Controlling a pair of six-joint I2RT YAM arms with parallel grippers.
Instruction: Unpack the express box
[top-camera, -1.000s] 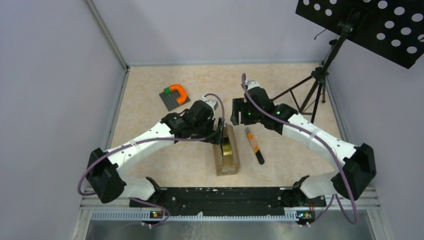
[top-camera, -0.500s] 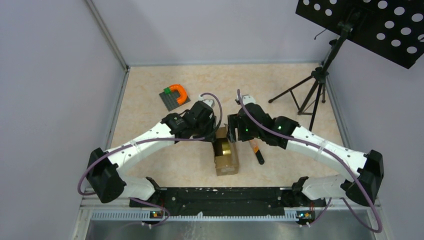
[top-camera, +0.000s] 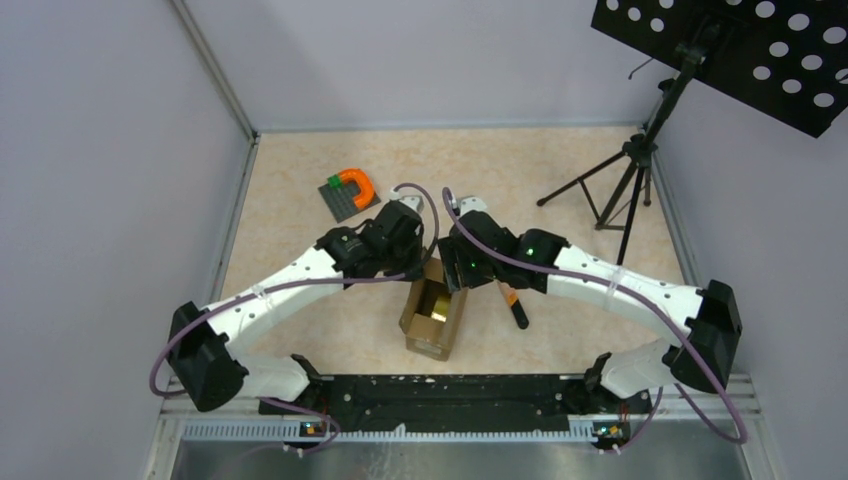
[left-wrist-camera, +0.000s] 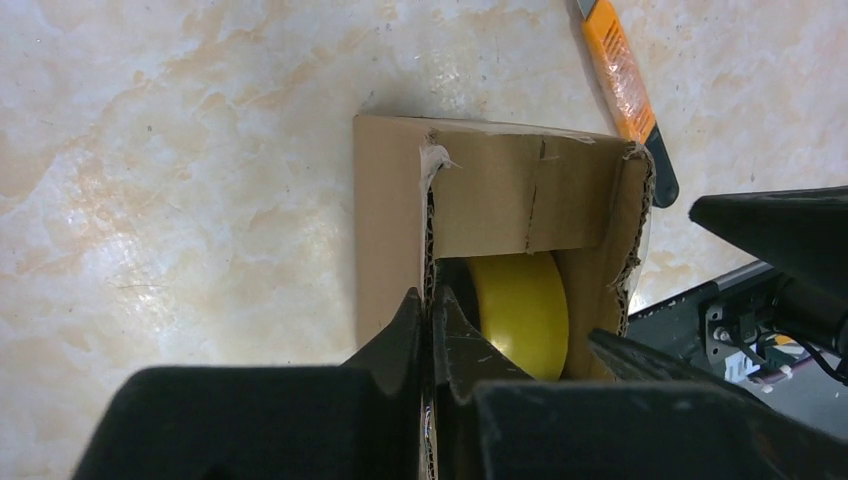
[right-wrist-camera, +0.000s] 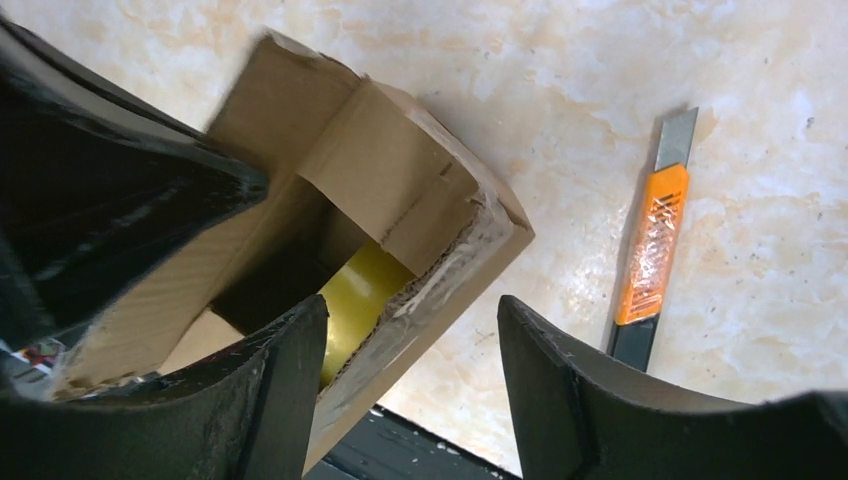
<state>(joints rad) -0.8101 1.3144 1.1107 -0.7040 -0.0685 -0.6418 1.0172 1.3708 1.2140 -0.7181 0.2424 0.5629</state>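
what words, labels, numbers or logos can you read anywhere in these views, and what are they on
No text can be read in any view.
express box: plain brown cardboard, no print showing.
utility knife: faint marks on the orange handle, too blurred to read.
yellow tape roll: no label showing.

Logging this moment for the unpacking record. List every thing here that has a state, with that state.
express box: open, one wall pinched.
tape roll: inside the box, not yet taken out.
utility knife: lying flat, blade out, unheld.
left gripper: shut on the box wall.
right gripper: open, at the box's rim.
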